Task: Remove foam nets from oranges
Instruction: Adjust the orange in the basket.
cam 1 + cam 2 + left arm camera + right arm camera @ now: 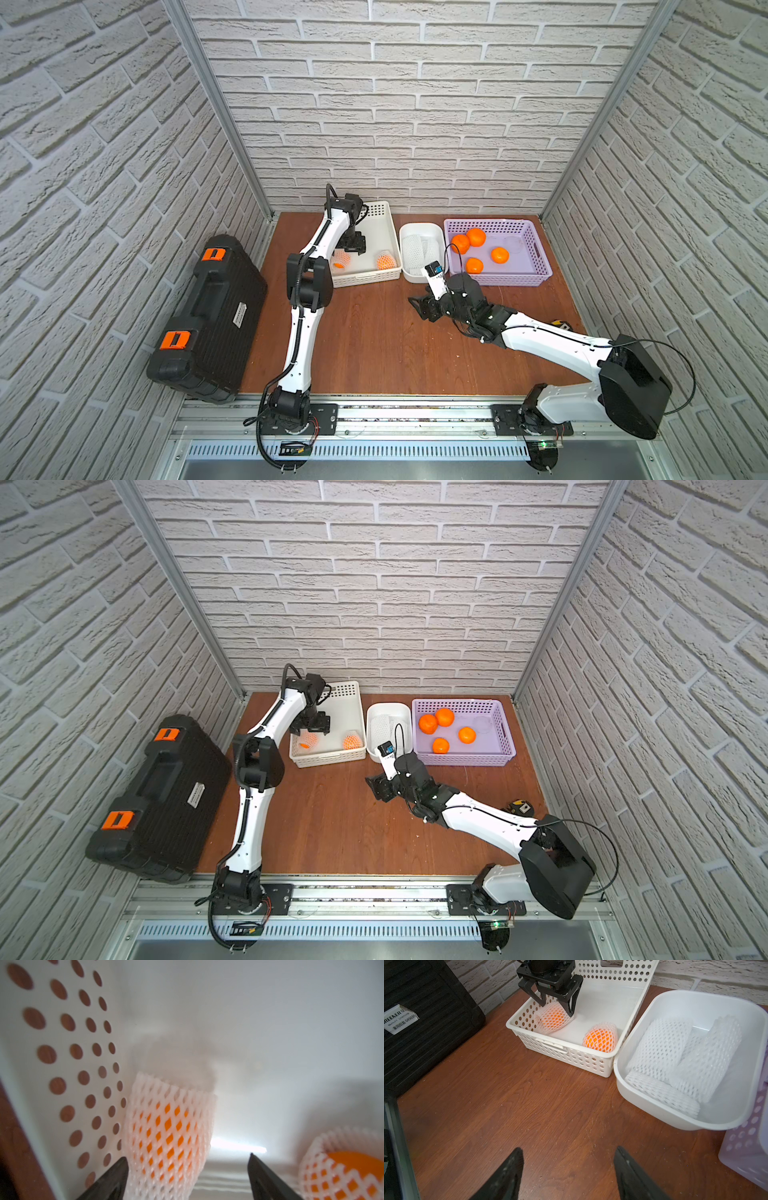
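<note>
Two oranges in white foam nets lie in the white perforated basket [365,279]: one [340,259] [168,1132] at its left wall, the other [385,262] [342,1174] near its right wall. My left gripper [350,248] [188,1157] reaches down into the basket, open, straddling the left netted orange [554,1019]. One finger is right against the net and the other stands well clear. My right gripper [419,305] [569,1149] hovers open over bare table, holding nothing. Several bare oranges [476,237] sit in the purple basket [519,280].
A white tub [415,277] between the two baskets holds several empty foam nets [660,1047]. A black case [208,316] with orange latches lies along the left wall. A small yellow-and-black object [561,323] sits by the right arm. Brick walls close in three sides.
</note>
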`<state>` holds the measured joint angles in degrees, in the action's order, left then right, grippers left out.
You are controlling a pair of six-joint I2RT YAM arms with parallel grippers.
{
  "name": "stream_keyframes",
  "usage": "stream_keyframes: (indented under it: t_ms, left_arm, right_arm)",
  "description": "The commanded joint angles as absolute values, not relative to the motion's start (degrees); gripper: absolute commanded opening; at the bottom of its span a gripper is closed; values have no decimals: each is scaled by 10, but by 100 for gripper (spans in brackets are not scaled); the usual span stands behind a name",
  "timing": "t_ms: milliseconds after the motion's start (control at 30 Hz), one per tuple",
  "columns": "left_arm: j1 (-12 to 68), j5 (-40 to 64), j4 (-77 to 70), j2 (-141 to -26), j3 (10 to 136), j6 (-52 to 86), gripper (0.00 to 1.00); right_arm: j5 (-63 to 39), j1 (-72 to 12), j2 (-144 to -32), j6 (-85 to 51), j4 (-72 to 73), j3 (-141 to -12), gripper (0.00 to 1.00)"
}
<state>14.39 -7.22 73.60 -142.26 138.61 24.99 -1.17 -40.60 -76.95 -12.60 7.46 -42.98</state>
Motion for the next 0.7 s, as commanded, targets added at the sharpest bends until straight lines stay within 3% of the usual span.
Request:
stream_keyframes:
  t_ms: [0, 400, 667]
  left_arm:
    - [150, -18, 749, -1433, 1400, 263, 89]
    - [169, 8, 734, -1395, 1399, 283, 88]
    - [169, -105, 736, -1384, 1399, 273, 88]
  right_arm:
    - [-16, -406, -766, -118, 87, -444, 70]
    - [-19, -406, -767, -118, 84, -446, 70]
    - [-25, -406, -769, -117, 82, -448, 69]
